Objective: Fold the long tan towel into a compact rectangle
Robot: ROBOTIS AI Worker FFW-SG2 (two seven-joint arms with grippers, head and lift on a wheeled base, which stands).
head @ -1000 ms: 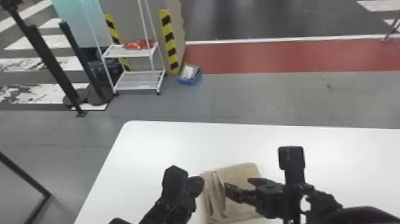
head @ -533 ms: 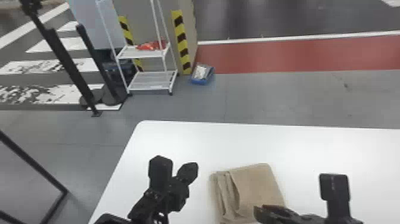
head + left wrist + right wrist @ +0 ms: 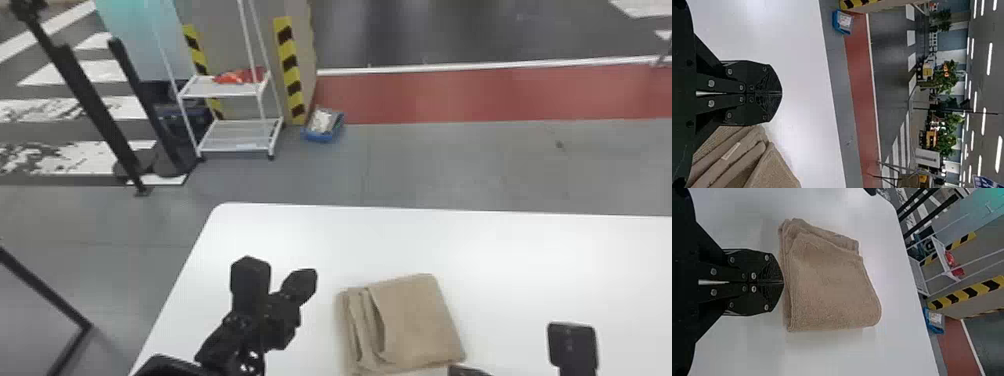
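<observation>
Several layers can be counted in the soft tan cloth towel (image 3: 417,320), which is laid in a compact, roughly four-sided bundle on the smooth white table (image 3: 300,235), so most of the folding can be judged done. Along the towel's left side the layers are stepped rather than stacked flush, with the top panel's edge slanted across them, and a small pale label (image 3: 730,151) is exposed among them. Its right side is bounded by a neater, straighter edge. The black two-fingered left gripper (image 3: 781,93) is held above the table to the left of the towel, its fingers brought together with nothing between them. By the towel's near right corner, the matching black right gripper (image 3: 783,282) is likewise closed and empty; whether the cloth is touched by its tips cannot be told. What is left seems to be tidying: the stepped left edges could be drawn into line and the top pressed flat (another full fold does not look strictly needed, though it cannot be ruled out). If the upper panel were tugged alone, the layers beneath might be spread further, so a light, even push along the towel's left side would be preferred.
</observation>
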